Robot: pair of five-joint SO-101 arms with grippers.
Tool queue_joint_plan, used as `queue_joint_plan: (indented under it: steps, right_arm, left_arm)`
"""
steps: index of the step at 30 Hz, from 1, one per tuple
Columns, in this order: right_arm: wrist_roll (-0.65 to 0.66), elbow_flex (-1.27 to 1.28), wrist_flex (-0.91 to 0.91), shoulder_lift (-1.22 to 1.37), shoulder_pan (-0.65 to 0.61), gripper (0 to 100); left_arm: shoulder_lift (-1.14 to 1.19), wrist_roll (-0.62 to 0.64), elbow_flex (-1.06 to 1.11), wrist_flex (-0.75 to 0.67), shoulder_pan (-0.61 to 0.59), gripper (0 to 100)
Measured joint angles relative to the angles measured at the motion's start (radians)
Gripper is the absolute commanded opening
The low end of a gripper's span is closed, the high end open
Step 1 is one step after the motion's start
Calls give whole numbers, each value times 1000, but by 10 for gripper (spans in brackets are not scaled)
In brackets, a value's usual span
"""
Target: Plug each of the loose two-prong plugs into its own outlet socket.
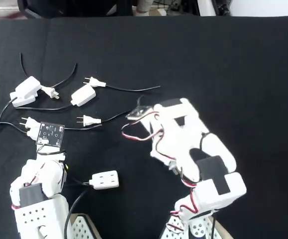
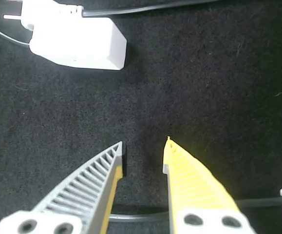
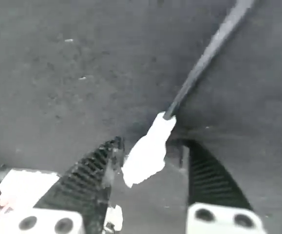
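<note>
My right gripper [image 3: 151,146] is open, its black fingers on either side of a white two-prong plug [image 3: 147,153] whose dark cable [image 3: 204,61] runs away over the cloth. From above, this gripper [image 1: 138,112] sits mid-table and hides that plug. My left gripper [image 2: 144,144] is open over bare black cloth, short of a white block [image 2: 77,43] with a plug [image 2: 24,12] at its far end. Loose plugs [image 1: 88,120] [image 1: 93,81] [image 1: 49,91] lie at the left. A white outlet socket [image 1: 105,179] lies beside the left arm [image 1: 39,184].
Two more white blocks [image 1: 27,90] [image 1: 83,95] lie at the far left among thin black cables [image 1: 134,89]. A cable [image 2: 136,214] crosses under my left fingers. The table [image 1: 233,64] is covered in black cloth, with open room at the right and back.
</note>
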Motion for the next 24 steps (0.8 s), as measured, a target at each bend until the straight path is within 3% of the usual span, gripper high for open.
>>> queue_joint_plan:
  steps: [3,8,14,24]
  right_arm:
    - [0,-14,6,11,-3,51]
    - [0,2,6,15,-3,69]
    - [0,-12,6,17,3,14]
    - [153,-100,57,18,244,22]
  left_arm:
    - [0,0,0,0,0,141]
    - [0,0,0,0,0,141]
    - [0,0,0,0,0,141]
    - [0,0,0,0,0,141]
